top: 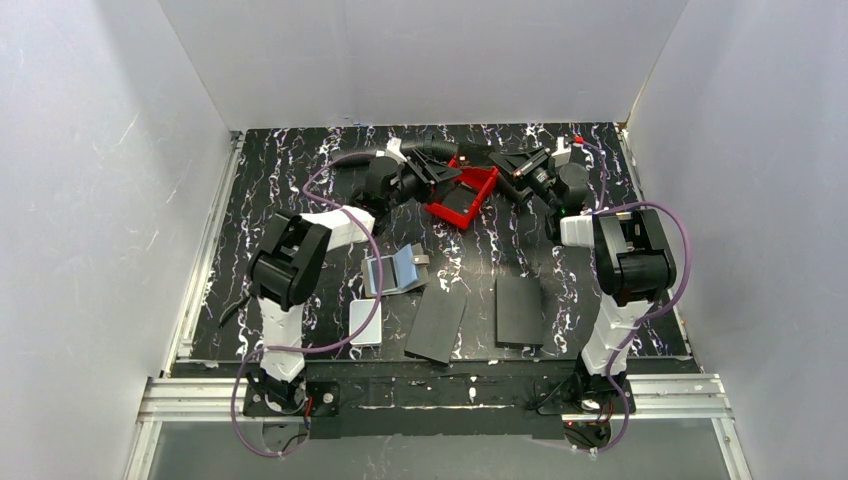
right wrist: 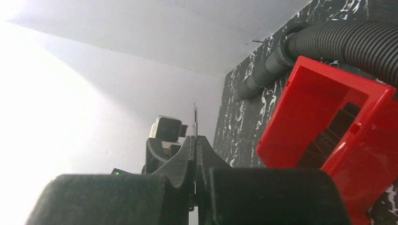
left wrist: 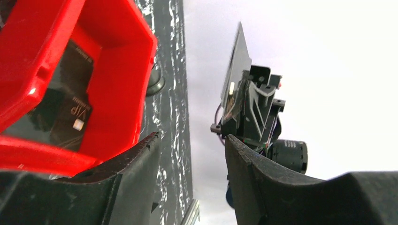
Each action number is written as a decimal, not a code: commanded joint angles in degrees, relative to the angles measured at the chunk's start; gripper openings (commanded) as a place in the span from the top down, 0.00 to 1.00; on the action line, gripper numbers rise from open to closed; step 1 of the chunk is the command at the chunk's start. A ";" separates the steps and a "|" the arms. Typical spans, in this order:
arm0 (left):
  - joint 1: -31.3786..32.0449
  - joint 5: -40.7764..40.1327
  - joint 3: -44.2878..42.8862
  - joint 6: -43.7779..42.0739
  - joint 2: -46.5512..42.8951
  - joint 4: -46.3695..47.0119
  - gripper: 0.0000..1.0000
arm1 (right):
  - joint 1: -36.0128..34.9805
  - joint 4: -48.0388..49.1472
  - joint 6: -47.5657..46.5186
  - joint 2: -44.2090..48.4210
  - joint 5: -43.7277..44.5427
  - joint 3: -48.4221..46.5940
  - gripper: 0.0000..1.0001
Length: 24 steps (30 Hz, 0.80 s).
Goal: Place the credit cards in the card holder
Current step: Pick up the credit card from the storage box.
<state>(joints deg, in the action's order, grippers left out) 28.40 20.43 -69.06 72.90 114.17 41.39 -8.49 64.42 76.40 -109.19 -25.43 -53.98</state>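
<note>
grippers: right gripper (right wrist: 195, 139) pinching thin credit card (left wrist: 237, 60), card edge upright, raised beside red tray (left wrist: 117, 70). left gripper (left wrist: 191, 140) spread, gap bare, at tray rim. second card (left wrist: 75, 112), marked vip, inside tray. card holder (top: 395, 270) open on table (top: 260, 170) beside left arm.

— Where is the tray (top: 452, 213) sitting?
— At the back of the table (top: 280, 180), between the left gripper (left wrist: 191, 137) and the right gripper (right wrist: 195, 138).
— And the card holder (top: 393, 271)?
— It is lying nearer, left of two panels (top: 437, 326), behind the box (top: 364, 324).
</note>
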 commanded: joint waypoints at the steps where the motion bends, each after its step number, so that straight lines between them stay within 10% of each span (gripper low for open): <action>1: 1.07 -4.21 -3.24 3.87 2.58 7.54 0.52 | 0.56 9.63 5.53 1.51 2.14 0.89 0.99; 24: 1.42 1.42 -3.11 0.95 2.54 12.61 0.46 | 1.81 8.40 10.31 -1.31 0.72 1.55 0.99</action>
<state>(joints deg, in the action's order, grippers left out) 29.74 20.36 -71.68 74.59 117.91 51.27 -7.07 71.72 86.74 -110.48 -24.34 -50.74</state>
